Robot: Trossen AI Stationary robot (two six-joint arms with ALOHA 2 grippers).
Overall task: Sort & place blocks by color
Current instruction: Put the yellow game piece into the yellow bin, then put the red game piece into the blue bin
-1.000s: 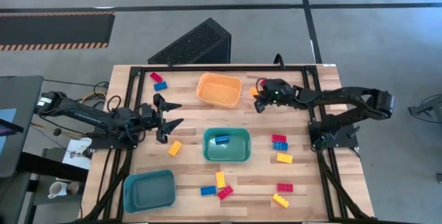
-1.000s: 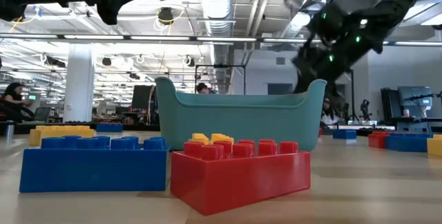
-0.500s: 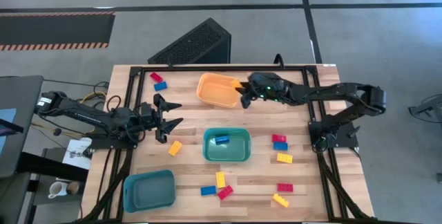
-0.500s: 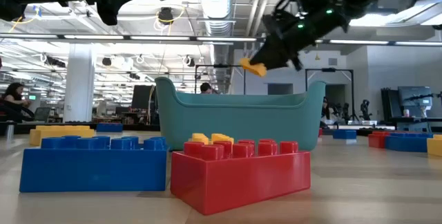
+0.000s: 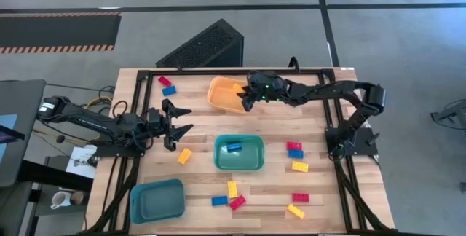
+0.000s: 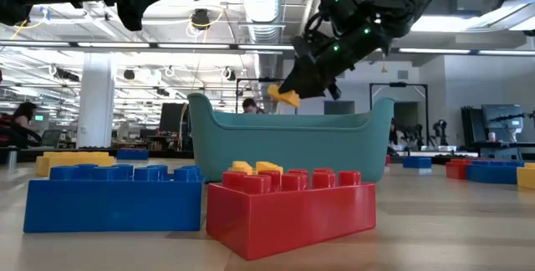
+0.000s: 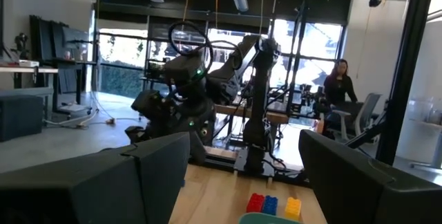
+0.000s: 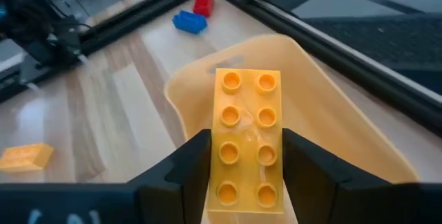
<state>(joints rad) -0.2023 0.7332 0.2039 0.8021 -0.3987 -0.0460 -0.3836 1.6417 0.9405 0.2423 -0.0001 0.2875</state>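
Observation:
My right gripper (image 5: 248, 96) hangs over the orange bin (image 5: 227, 96), shut on a yellow block (image 8: 246, 141); the low view shows the block (image 6: 284, 97) in the air at the fingertips. My left gripper (image 5: 179, 119) waits open above the table's left part, with nothing between its fingers (image 7: 242, 175). Other blocks lie flat on the table: a red and a blue one (image 5: 167, 85) at the far left, a yellow one (image 5: 184, 156), and several near the front and right. One blue block (image 5: 233, 147) lies in the teal bin (image 5: 255, 164). My right gripper pinches the yellow block's two long sides (image 8: 215, 162) between its two fingers, at the end nearest the wrist. The fingers lie along the block and slant down from the table's right. The block is lifted clear above the orange bin's floor, studs up.
A blue-green bin (image 5: 156, 198) stands at the near left. Red, blue and yellow blocks (image 5: 295, 151) lie to the right of the teal bin, more (image 5: 231, 196) in front of it. A black frame (image 5: 218, 73) runs along the table's far edge.
My right gripper has carried the yellow block toward the table's left and somewhat up, from beside the orange bin's right wall to a place above the bin. The block stays in its fingers. The left arm has kept still.

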